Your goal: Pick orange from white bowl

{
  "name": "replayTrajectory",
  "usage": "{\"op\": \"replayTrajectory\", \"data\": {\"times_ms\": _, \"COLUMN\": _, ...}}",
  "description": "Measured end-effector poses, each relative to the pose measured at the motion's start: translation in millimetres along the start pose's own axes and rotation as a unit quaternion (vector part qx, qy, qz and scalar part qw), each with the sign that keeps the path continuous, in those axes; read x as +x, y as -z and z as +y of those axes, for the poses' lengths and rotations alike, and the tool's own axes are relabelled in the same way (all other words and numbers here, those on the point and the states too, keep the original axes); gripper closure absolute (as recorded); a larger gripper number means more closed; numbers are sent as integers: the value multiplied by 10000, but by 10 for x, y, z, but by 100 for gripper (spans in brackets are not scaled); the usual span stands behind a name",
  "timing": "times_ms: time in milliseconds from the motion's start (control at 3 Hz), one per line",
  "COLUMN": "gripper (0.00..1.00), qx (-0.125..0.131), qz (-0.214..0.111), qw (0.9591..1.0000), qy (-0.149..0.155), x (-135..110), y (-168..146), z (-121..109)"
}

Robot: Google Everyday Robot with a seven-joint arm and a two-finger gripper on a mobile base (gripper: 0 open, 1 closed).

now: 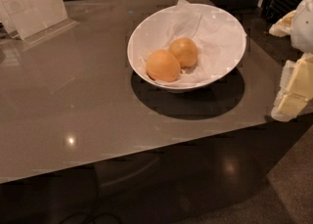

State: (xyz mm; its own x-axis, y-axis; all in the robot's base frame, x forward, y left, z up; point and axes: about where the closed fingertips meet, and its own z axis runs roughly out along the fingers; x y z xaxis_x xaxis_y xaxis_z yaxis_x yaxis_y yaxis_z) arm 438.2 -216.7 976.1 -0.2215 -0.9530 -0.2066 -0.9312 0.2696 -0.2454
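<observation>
The white bowl [142, 32] stands on the right part of the grey table [73, 100], lined with crumpled white paper [215, 32]. The orange [184, 51], smaller and duller golden, lies near the bowl's middle. A larger, brighter peachy orange fruit [162, 65] lies touching it at the front left. My gripper [292, 93], pale yellow and white, hangs at the right edge of the view. It is to the right of the bowl and apart from it, near the table's right edge.
A clear stand holding a white sheet [32, 3] stands at the table's back left corner. The table's front edge runs across the lower part of the view, with dark floor [220, 179] below it.
</observation>
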Motion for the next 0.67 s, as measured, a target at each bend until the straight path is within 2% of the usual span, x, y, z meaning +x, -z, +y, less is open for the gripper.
{"op": "replayTrajectory", "data": {"times_ms": 333, "gripper": 0, "qx": 50, "qz": -16, "qw": 10000, "qy": 10, "x": -26, "y": 13, "z": -56}}
{"op": "replayTrajectory", "data": {"times_ms": 667, "gripper": 0, "qx": 109, "qz": -297, "qw": 9993, "qy": 204, "x": -212, "y": -37, "z": -306}}
